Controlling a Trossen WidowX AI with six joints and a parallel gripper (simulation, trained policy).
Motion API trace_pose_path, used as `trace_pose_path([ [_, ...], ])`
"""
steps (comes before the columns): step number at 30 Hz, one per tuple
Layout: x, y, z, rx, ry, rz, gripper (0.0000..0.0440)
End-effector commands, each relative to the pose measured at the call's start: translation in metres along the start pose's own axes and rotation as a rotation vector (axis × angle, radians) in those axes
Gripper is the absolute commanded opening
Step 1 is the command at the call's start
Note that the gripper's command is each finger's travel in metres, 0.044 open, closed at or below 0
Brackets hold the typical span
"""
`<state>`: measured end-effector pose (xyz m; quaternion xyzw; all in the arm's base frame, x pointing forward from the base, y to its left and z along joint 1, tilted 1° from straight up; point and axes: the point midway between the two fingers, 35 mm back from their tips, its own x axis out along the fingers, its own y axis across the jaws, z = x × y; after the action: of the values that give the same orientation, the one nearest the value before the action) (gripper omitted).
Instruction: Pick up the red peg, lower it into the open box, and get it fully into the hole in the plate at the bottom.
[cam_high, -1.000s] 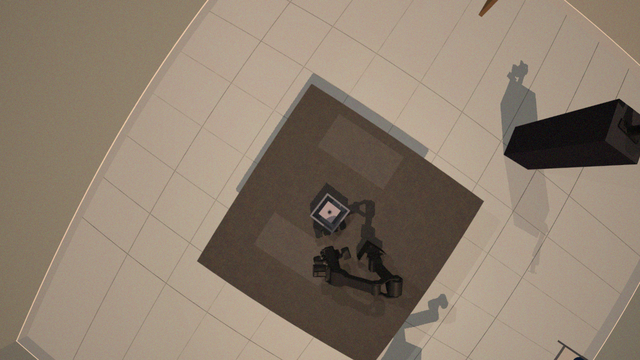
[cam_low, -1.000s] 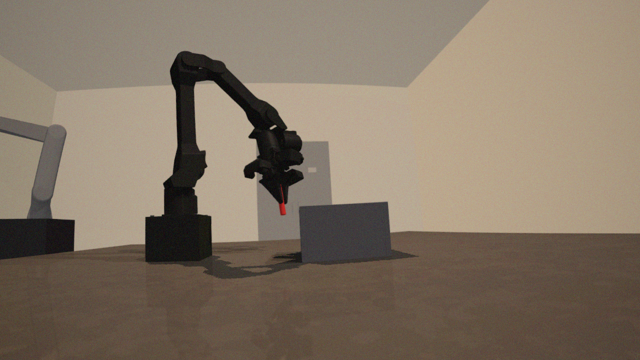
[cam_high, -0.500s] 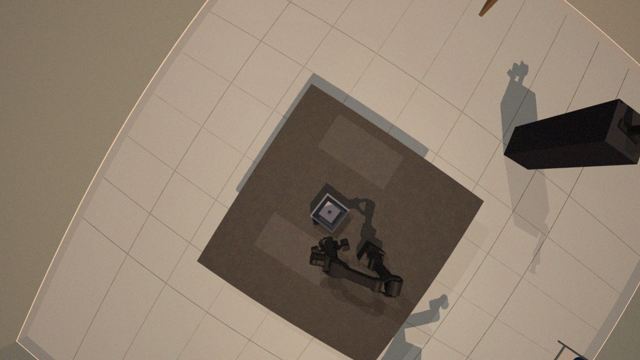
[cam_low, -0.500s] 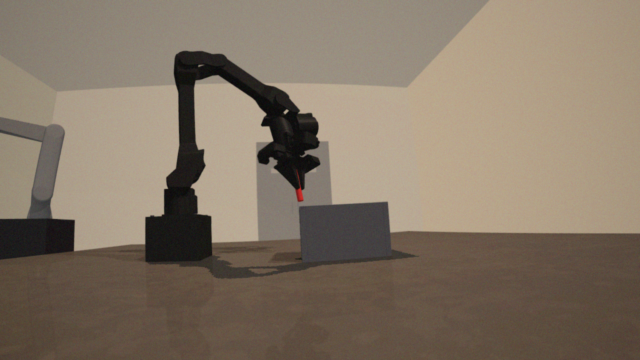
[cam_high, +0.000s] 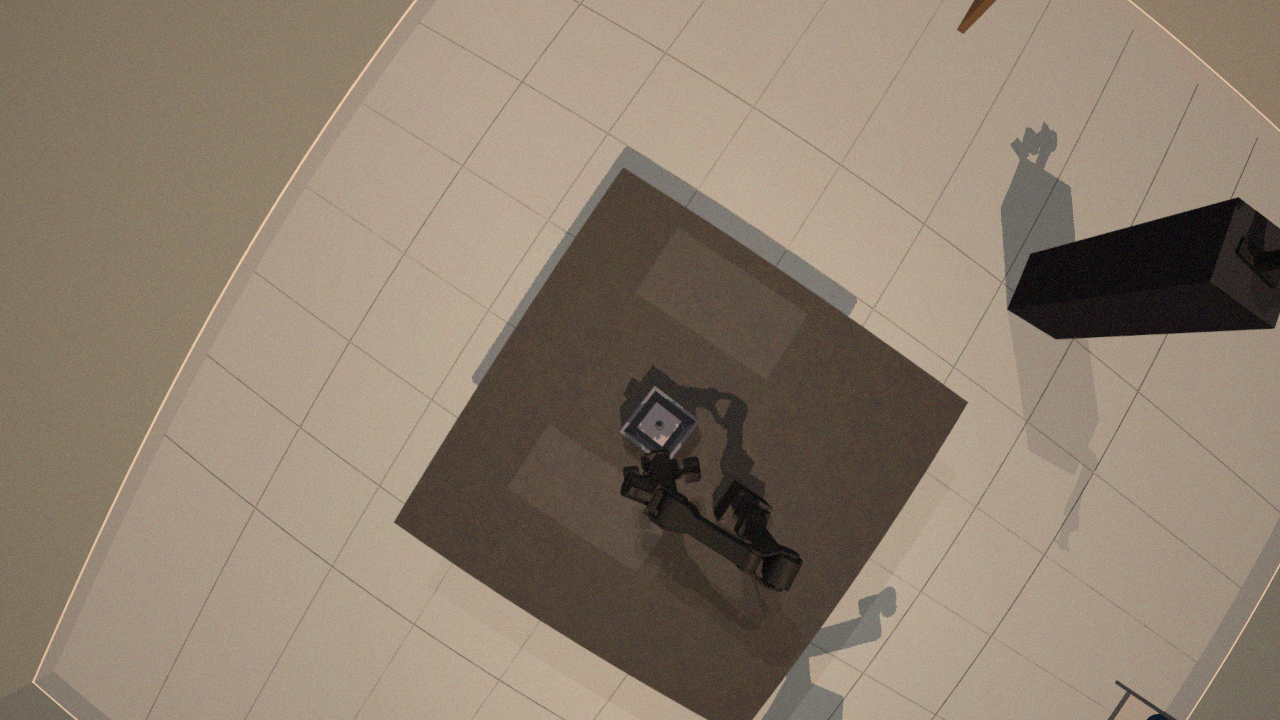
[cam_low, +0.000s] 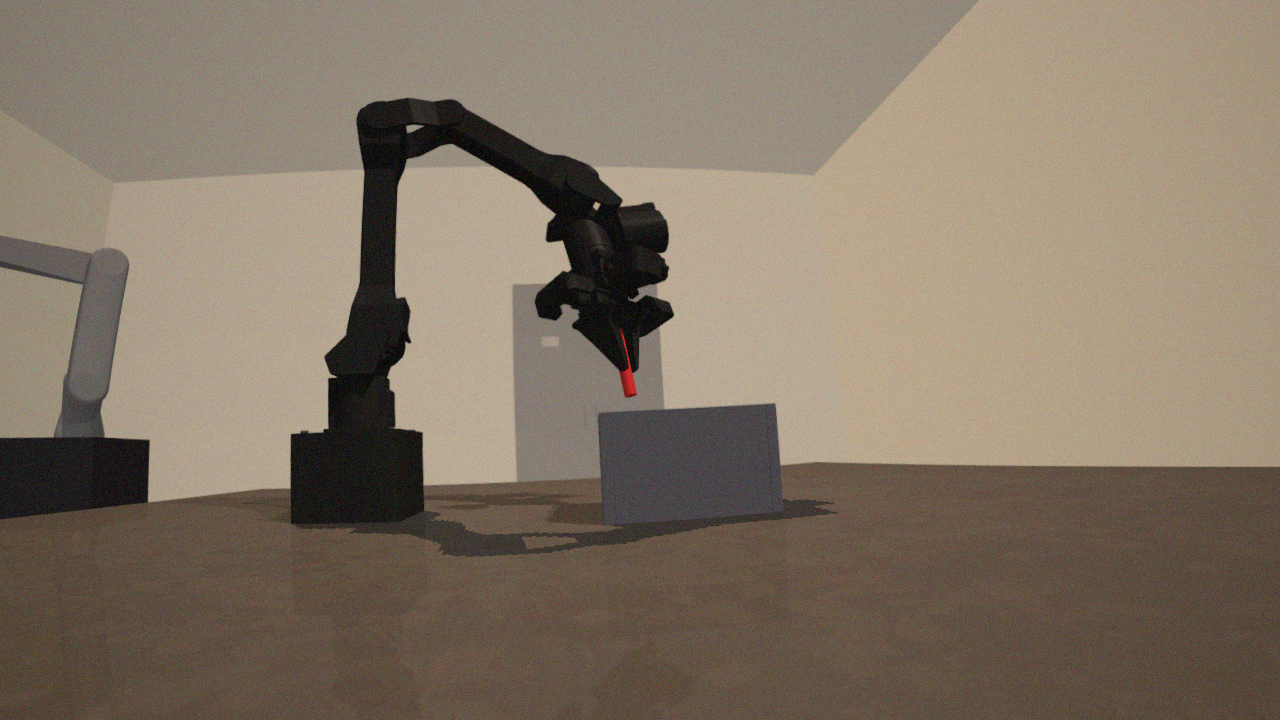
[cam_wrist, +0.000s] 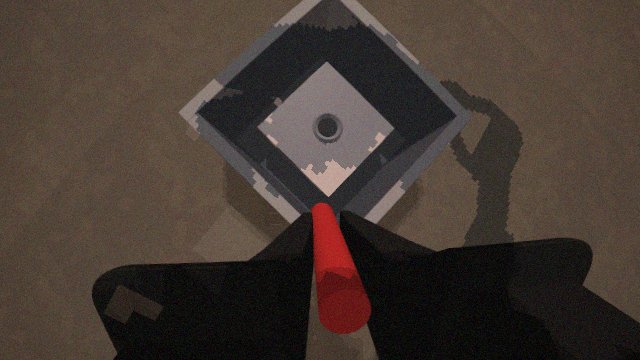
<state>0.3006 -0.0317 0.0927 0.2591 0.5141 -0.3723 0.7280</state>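
My gripper (cam_low: 629, 365) (cam_wrist: 325, 220) is shut on the red peg (cam_low: 629, 383) (cam_wrist: 332, 250). The peg tilts slightly, its lower end sticking out below the fingertips, just above the height of the box rim in the exterior view. The grey open box (cam_high: 687, 428) (cam_low: 689, 465) (cam_wrist: 411, 175) stands on the table. In the wrist view the peg's far end shows at the box's near corner, not over the hole. The light plate (cam_high: 655, 436) (cam_wrist: 300, 125) lies at the box bottom, with one round dark hole (cam_high: 659, 424) (cam_wrist: 327, 126) in its middle. The peg cannot be made out in the top view.
The brown table (cam_high: 554, 367) (cam_low: 984, 582) carries the arm's black base (cam_low: 356, 479), left of the box in the exterior view. A grey arm (cam_low: 93, 331) on a black block (cam_low: 53, 474) stands at the far left there. Box walls rise around the plate on all sides.
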Motion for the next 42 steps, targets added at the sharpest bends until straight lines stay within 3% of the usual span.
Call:
trace_pose_path([
  [1,0.005,-0.001,0.012,0.021,-0.002,0.006,0.0],
  [23,0.063,-0.011,0.055,0.12,0.05,-0.009,0.0005],
  [30,0.084,-0.015,0.052,0.087,0.081,-0.036,0.0137],
  [35,0.091,-0.011,0.06,0.063,0.08,-0.049,0.0158],
  [42,0.098,-0.004,0.082,0.03,0.056,-0.051,0.0294],
])
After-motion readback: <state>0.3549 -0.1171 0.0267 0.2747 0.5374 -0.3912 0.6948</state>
